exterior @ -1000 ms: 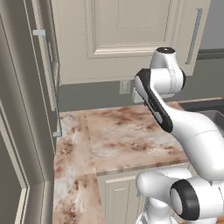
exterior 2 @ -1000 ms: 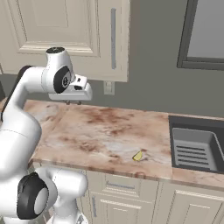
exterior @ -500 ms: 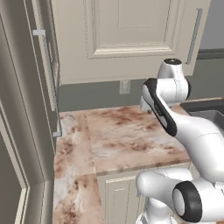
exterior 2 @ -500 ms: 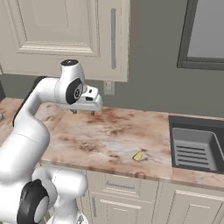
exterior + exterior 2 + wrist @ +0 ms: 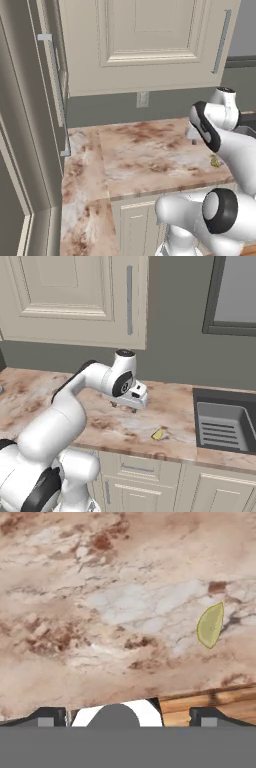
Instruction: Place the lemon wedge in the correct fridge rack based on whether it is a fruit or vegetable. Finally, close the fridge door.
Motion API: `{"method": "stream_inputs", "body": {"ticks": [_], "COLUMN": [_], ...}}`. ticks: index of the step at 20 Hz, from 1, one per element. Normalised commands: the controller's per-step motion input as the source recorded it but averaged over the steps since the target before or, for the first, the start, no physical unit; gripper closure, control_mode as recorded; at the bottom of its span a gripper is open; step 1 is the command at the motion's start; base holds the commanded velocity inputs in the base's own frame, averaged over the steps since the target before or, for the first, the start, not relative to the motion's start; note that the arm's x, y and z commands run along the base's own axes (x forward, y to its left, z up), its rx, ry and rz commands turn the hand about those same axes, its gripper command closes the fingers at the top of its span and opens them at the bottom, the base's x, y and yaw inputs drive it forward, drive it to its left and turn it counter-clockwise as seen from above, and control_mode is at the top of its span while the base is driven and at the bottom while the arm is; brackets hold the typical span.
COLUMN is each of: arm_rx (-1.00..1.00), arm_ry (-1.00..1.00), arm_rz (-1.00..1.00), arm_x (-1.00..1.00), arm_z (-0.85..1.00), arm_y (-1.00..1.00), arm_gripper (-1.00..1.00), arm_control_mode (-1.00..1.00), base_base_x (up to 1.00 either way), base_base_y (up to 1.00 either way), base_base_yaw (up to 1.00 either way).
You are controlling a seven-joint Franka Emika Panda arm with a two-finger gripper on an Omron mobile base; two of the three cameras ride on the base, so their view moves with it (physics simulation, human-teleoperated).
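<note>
The lemon wedge point(image 5: 158, 434) is a tiny yellow piece lying on the marble counter near its front edge, also seen as the wedge point(image 5: 215, 161) and the wedge point(image 5: 210, 626). My gripper point(image 5: 124, 406) hovers low over the counter, a short way left of and behind the wedge, pointing down. In the hand view my gripper point(image 5: 127, 714) is open, its tips wide apart with nothing between them, and the wedge lies ahead to the right. The grey fridge door point(image 5: 30, 110) with its long handle point(image 5: 52, 80) stands at the far left. The fridge rack is out of view.
A dark sink point(image 5: 222, 423) is set into the counter right of the wedge. Cream wall cabinets point(image 5: 75, 296) hang above the marble counter point(image 5: 60, 401). A wall outlet point(image 5: 143, 99) sits on the grey backsplash.
The arm has swung to the right along the counter and lowered, bringing the gripper close to the lemon wedge. The wedge has not moved.
</note>
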Motion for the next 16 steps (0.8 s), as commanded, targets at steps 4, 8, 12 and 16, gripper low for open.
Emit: {"method": "stream_inputs", "body": {"ticks": [4, 8, 12, 16], "arm_rx": [0.02, 0.00, 0.00, 0.00], "arm_ry": [0.17, 0.10, 0.17, 0.10], "arm_rz": [-0.13, -0.09, -0.11, -0.07], "arm_x": [0.01, 0.13, 0.18, 0.12], "arm_z": [-0.49, -0.13, -0.16, -0.35], "arm_y": [-0.80, -0.59, -0.54, -0.22], "arm_gripper": [-1.00, -1.00, -1.00, -1.00], "arm_control_mode": [-1.00, -1.00, -1.00, -1.00], "base_base_x": [0.00, 0.00, 0.00, 0.00], "base_base_y": [0.00, 0.00, 0.00, 0.00], "base_base_yaw": [0.00, 0.00, 0.00, 0.00]}}
